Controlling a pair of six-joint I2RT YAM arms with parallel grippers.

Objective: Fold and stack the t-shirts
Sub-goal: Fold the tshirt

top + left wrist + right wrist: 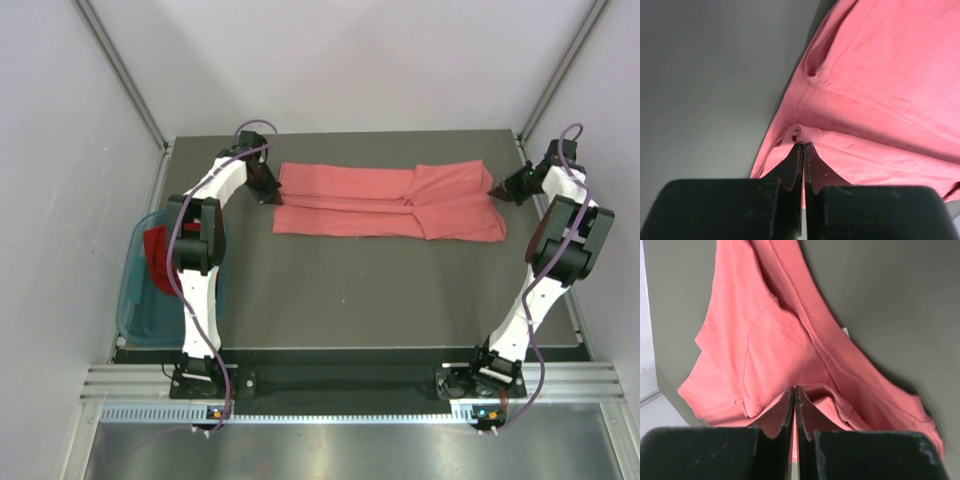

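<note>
Left pincer (803, 146) and right pincer (794, 389) each clamp tight on opposite ends of the salmon-pink t-shirt (385, 202) on the tabletop (350, 290).

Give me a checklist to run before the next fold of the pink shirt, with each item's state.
1. Left tool shut on the pink shirt at its left end: ok.
2. Right tool shut on the opposite end: ok.
3. Each tool grips every layer: cannot tell.
4. Layers lie neat between the tools: not ok, the right half is rumpled and askew.
5. Bare table on the near side to fold onto: ok.
6. Red shirt out of the way in the basket: ok.
</note>
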